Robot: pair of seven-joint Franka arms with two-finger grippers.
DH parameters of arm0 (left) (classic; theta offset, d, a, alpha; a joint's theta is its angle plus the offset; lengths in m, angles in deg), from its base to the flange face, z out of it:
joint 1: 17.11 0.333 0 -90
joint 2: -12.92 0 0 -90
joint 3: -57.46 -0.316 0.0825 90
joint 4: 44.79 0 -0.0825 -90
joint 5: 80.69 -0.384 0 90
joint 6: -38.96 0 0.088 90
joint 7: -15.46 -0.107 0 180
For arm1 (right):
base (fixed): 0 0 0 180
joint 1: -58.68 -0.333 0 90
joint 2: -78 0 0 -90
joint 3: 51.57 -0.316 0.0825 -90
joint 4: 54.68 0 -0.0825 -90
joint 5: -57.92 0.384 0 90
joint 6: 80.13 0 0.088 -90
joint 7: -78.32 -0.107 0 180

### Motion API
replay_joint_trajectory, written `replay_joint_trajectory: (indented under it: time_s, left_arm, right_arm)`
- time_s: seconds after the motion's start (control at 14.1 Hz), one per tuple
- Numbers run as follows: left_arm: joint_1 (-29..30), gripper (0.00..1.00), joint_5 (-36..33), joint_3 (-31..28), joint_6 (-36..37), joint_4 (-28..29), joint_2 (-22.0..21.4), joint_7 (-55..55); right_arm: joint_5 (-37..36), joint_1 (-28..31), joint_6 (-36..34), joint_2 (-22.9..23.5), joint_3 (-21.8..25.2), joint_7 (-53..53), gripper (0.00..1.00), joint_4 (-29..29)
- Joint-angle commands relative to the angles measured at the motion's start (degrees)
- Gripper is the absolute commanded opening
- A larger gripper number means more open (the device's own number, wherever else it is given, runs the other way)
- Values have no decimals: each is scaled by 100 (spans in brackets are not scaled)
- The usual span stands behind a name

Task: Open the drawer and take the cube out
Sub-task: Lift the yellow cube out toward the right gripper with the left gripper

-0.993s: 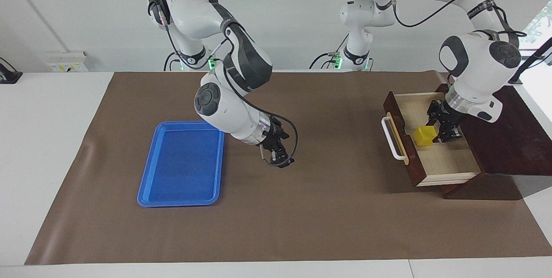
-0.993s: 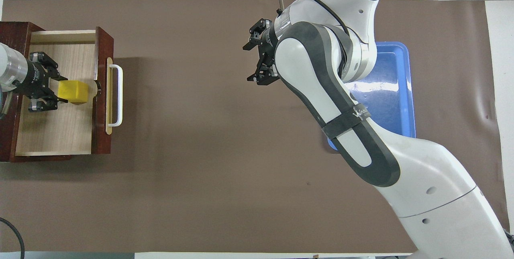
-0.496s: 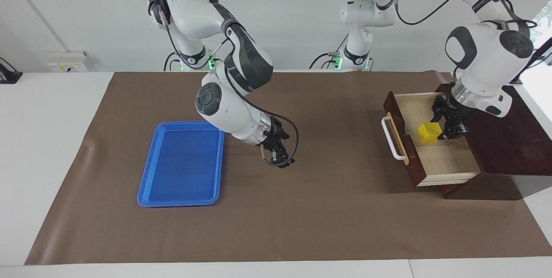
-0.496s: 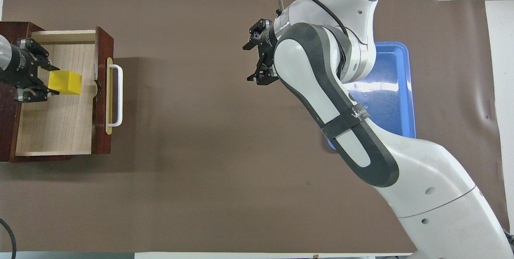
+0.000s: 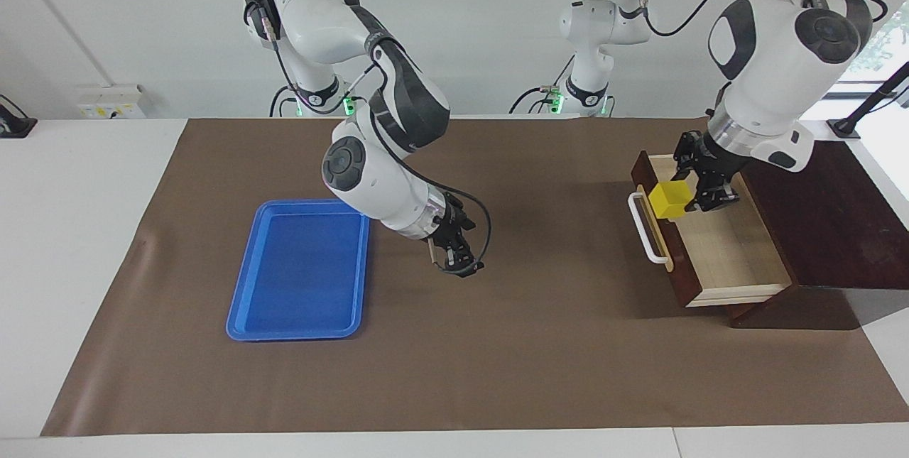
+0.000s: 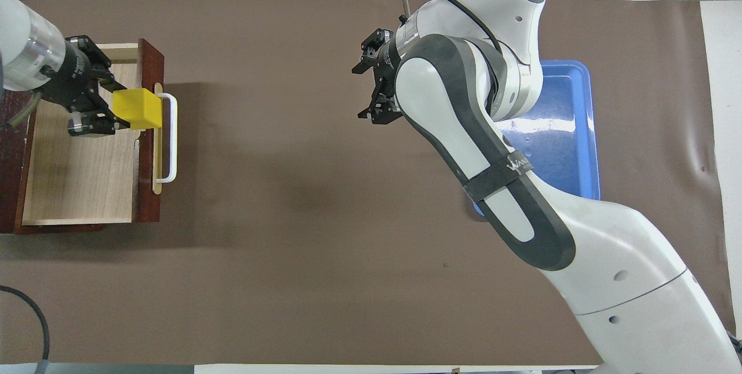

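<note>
The drawer (image 5: 724,252) (image 6: 81,171) stands pulled open from its dark wooden box at the left arm's end of the table, its pale inside bare. My left gripper (image 5: 692,188) (image 6: 110,108) is shut on the yellow cube (image 5: 670,200) (image 6: 137,108) and holds it in the air over the drawer's front and white handle (image 5: 643,231) (image 6: 169,136). My right gripper (image 5: 454,253) (image 6: 371,89) waits open and empty over the mat's middle, beside the blue tray.
A blue tray (image 5: 302,270) (image 6: 565,130) lies on the brown mat toward the right arm's end. The dark wooden box (image 5: 845,224) sits at the table's edge by the left arm.
My left gripper has lifted the yellow cube up out of the drawer and carried it toward the drawer front. The right arm has barely moved.
</note>
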Motion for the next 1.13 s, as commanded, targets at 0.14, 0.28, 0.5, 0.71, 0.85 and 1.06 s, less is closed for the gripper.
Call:
replay_joint_trajectory:
  time_s: [0.14,0.28,0.5,0.71,0.85,1.06]
  left_arm:
    - [-53,0,42,571,-36,-224,118,1263]
    - [-71,0,33,774,-308,73,4,1720]
    - [-106,0,33,1160,-880,540,-119,2274]
    - [-106,0,25,1529,-1204,804,-110,2696]
    - [-176,0,7,1679,-1399,910,-93,3048]
    - [-185,0,-221,1934,-1417,954,-49,3163]
  right_arm:
    - [-70,-28,108,-185,39,0,87,-258]
    - [-70,-37,117,-185,39,0,87,-267]
    - [-70,-46,126,-194,39,0,87,-276]
    - [-70,-37,117,-194,39,-9,87,-276]
    - [-70,-37,108,-194,31,0,87,-276]
    - [-87,-46,73,-220,39,35,88,-363]
